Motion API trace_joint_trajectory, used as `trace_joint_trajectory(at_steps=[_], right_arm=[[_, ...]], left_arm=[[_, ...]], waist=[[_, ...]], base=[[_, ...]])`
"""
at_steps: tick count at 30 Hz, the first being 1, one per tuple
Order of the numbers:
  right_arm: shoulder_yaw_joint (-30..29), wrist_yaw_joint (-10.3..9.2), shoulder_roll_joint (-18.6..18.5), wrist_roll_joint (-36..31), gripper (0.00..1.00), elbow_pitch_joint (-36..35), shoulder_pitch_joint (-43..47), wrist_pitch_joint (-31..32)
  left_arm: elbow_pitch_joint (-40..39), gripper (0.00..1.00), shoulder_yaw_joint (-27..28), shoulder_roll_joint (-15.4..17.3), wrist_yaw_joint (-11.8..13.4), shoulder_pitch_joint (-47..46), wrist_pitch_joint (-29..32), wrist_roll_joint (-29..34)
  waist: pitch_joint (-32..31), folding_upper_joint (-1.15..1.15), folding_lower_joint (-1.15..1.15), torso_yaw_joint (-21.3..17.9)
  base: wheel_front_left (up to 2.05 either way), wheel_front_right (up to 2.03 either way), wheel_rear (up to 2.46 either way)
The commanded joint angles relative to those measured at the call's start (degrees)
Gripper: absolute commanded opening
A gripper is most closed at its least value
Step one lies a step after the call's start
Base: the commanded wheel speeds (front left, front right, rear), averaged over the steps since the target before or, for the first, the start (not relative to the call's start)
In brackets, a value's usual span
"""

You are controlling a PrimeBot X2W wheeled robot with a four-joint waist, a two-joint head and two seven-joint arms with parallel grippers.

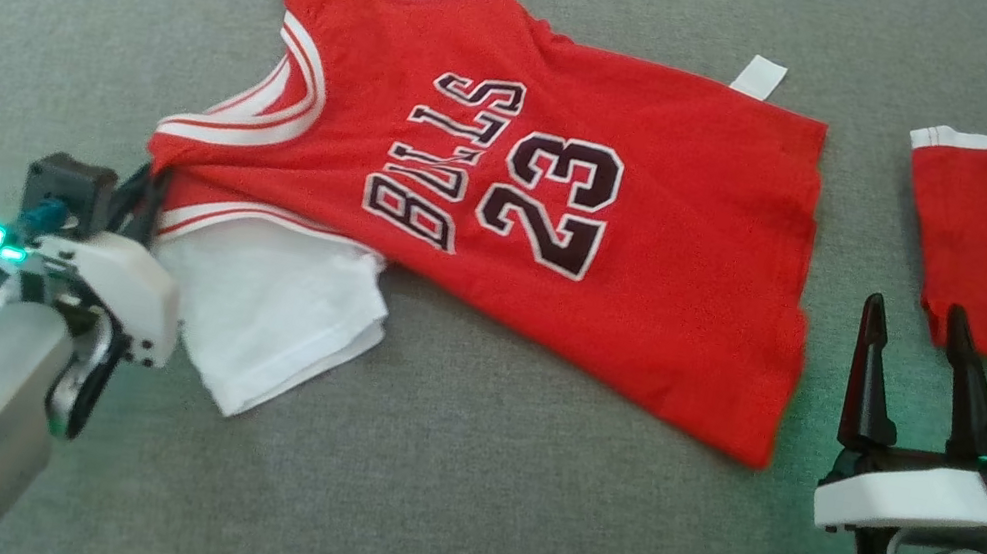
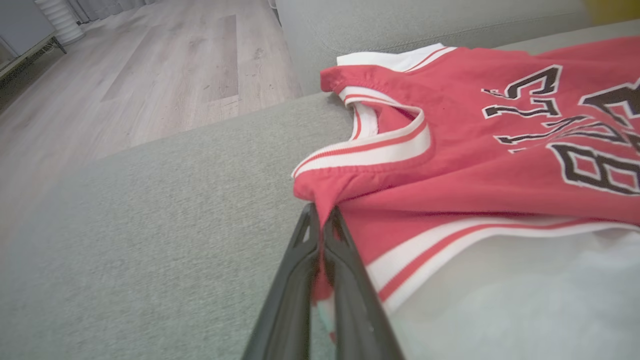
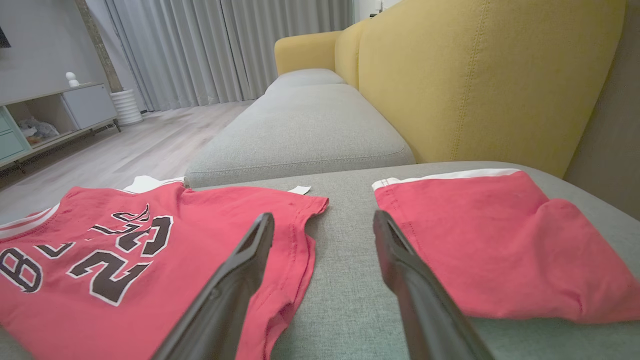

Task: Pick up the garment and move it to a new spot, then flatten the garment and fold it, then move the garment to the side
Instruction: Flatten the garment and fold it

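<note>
**Red jersey [image 1: 513,169] pinched at the shoulder by the left pincer [image 1: 153,181]**

Red sleeveless basketball jersey, white-trimmed and printed with black lettering and the number 23, lies spread on a grey fabric sofa cushion [image 1: 462,515], its neck toward the robot's left and its hem toward the right. A white short-sleeved shirt layer [image 1: 263,318] shows under it, one sleeve sticking out at the near armhole and another at the far one. A small white label [image 1: 758,76] juts from the far edge near the hem.

In the left wrist view the left pincer [image 2: 320,215] is closed tight on a fold of red cloth at the near shoulder strap of the jersey [image 2: 475,165], the fabric bunched between its two dark fingers.

The right pincer [image 1: 916,311] stands wide apart, holding nothing, near the hem corner. In its own wrist view it [image 3: 324,220] points over bare cushion between the jersey [image 3: 150,280] and a pair of red shorts with a white waistband [image 3: 490,250], which lies apart on the right.

Behind the cushion rises a yellow upholstered backrest [image 3: 475,75]; pale wooden floor [image 2: 150,75] lies beyond the sofa's left edge.
</note>
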Motion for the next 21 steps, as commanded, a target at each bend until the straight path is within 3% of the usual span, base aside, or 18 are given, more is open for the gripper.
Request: trace_joint_trajectory(at_steps=[1, 2, 11, 17, 21], right_arm=[[1.54, -0.1, -0.26, -0.36, 1.0, -1.46, -1.32, -0.64], [1.61, -0.1, -0.26, -0.38, 1.0, -1.41, -1.31, -0.63], [1.67, -0.1, -0.26, -1.14, 1.0, -1.26, -1.75, -0.24], [0.98, -0.1, -0.26, -3.37, 1.0, -1.93, -2.68, 1.27], [0.81, -0.1, -0.26, -5.05, 1.0, -3.24, -3.84, 3.02]], left_arm=[[-0.3, 0.64, 2.39, 3.2, 0.19, -3.11, 0.06, 0.38], [-0.2, 1.0, 2.6, 3.36, 0.61, -3.27, -0.27, 0.43], [-3.25, 1.0, 6.1, 1.47, 4.17, -0.51, -8.72, -1.15], [-11.75, 1.0, 10.48, -1.33, 7.81, 5.94, -11.63, -1.04], [-20.47, 1.0, 15.05, -4.03, 10.0, 11.31, -11.71, 2.42]], waist=[[-0.12, 0.0, 0.0, 0.25], [-0.18, 0.0, 0.0, 0.39], [-0.91, 0.0, 0.0, 1.97], [-0.9, 0.0, 0.0, 5.11], [0.19, 0.0, 0.0, 7.5]], base=[[0.0, 0.0, 0.0], [0.0, 0.0, 0.0], [0.0, 0.0, 0.0], [0.0, 0.0, 0.0], [0.0, 0.0, 0.0]])
